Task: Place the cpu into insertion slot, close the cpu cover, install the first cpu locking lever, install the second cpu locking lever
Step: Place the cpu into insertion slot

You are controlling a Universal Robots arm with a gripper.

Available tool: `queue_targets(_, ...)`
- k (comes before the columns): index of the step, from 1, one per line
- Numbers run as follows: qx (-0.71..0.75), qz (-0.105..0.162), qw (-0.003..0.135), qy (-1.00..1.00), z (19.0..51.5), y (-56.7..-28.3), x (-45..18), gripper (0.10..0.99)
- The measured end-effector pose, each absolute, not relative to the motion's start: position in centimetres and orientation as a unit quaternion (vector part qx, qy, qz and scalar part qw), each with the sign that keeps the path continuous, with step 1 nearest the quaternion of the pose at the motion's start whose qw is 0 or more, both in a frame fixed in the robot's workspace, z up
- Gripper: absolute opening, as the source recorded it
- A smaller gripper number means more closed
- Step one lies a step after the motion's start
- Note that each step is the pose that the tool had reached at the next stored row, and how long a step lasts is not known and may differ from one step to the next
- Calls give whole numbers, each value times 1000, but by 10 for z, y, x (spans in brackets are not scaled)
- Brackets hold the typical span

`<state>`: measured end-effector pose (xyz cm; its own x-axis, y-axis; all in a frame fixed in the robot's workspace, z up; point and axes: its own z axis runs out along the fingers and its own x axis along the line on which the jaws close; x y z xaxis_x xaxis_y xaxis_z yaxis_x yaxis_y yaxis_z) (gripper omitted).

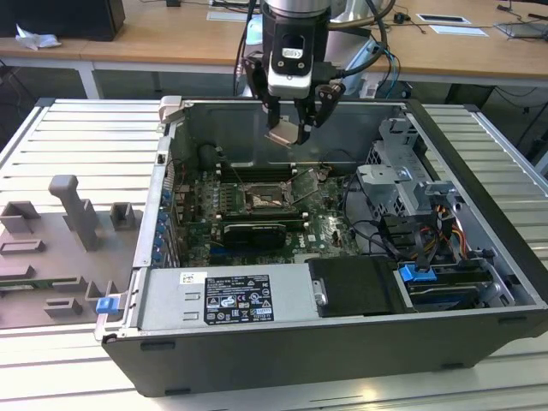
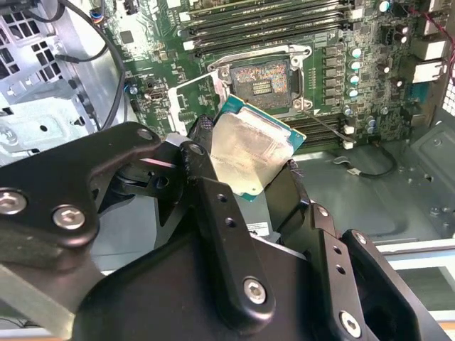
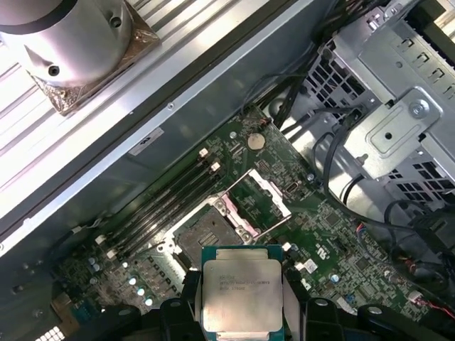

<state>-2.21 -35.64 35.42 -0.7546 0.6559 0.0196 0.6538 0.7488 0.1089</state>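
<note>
Clutching the cpu [image 3: 242,295] by its edges above the insertion slot [image 3: 206,234], the gripper [image 1: 291,128] wants it squared and level, I reckon.

Soft overhead room light, bright outside the case and dimmer within

In the exterior view the ribbed table [image 1: 77,137] glows pale and even, while the inside of the case [image 1: 214,120] sits darker, shaded by its own walls. In the first wrist view the table slats wash out almost white, the round silver part of my arm [image 3: 64,42] shines, and the cpu [image 3: 240,295] shows a dull, patchy sheen. In the second wrist view the cpu's face takes a brighter glare, the black links [image 2: 220,234] of my gripper [image 2: 245,167] go dark and slightly soft near the lens, and the circuit board [image 2: 323,78] stays evenly lit
</note>
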Motion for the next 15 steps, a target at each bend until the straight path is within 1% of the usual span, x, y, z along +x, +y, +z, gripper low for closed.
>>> queue_targets(15, 385, 54, 12, 921, 351, -356, -30, 541)
